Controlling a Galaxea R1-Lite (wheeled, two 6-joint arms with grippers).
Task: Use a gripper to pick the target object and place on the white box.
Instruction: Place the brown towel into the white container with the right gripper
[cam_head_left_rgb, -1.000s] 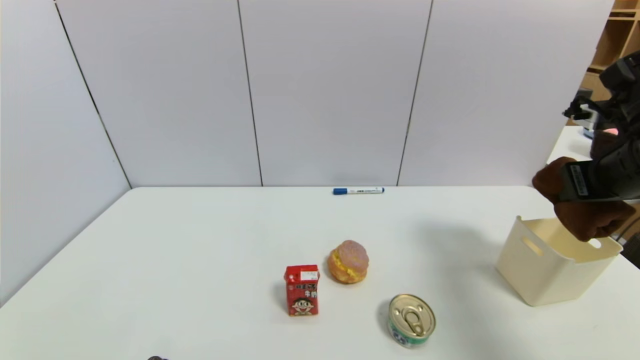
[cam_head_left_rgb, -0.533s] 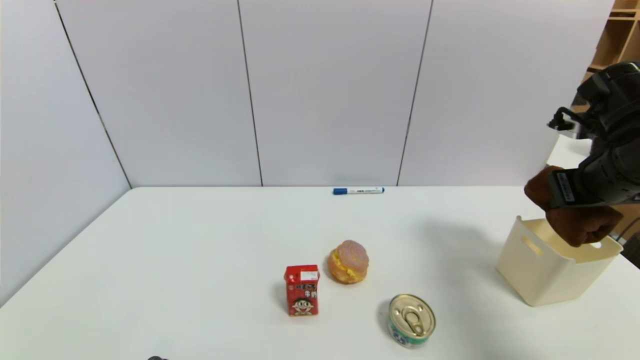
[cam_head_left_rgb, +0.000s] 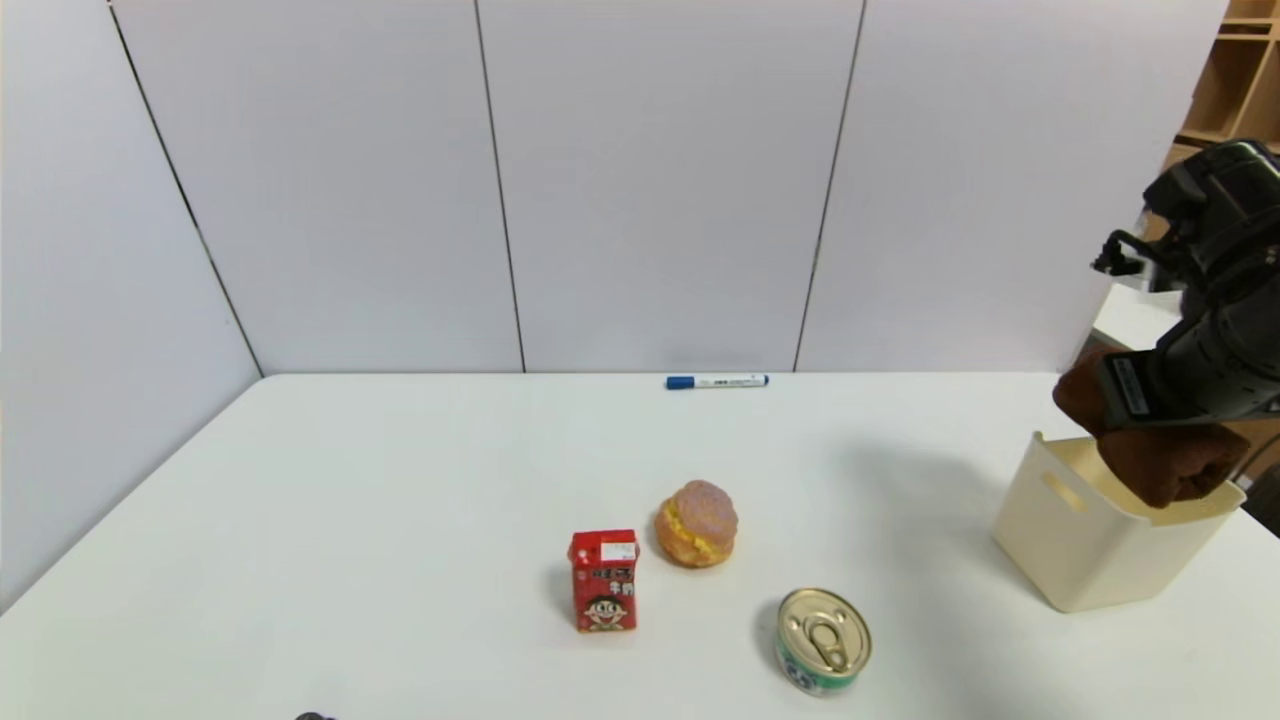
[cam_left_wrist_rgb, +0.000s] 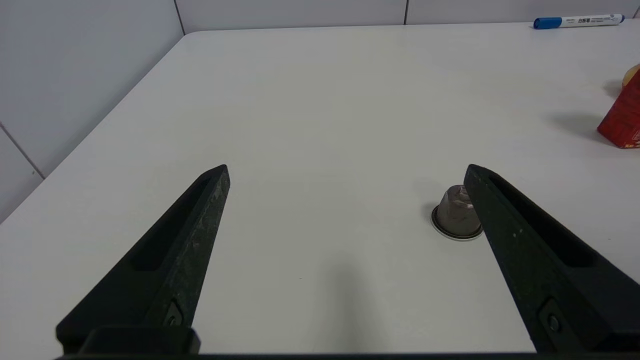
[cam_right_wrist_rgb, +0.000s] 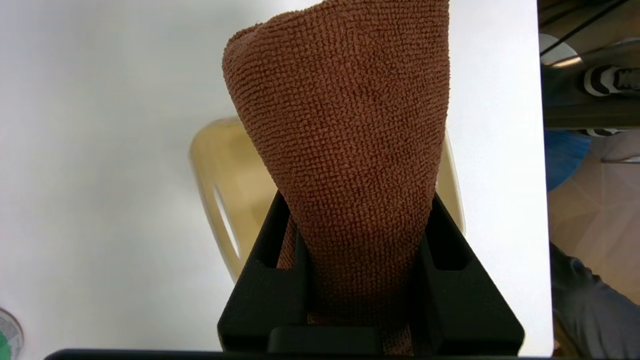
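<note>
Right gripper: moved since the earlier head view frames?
Yes: the right gripper is lower, closer to the cream-white plastic tub.

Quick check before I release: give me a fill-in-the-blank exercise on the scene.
The right gripper is clamped on the brown ____.
It hangs over the white box, whose handle is a ____.
The marker has a ____ cap.
The left gripper, above the table, stands ____.

Missing words: towel; slot; blue; open.
</note>
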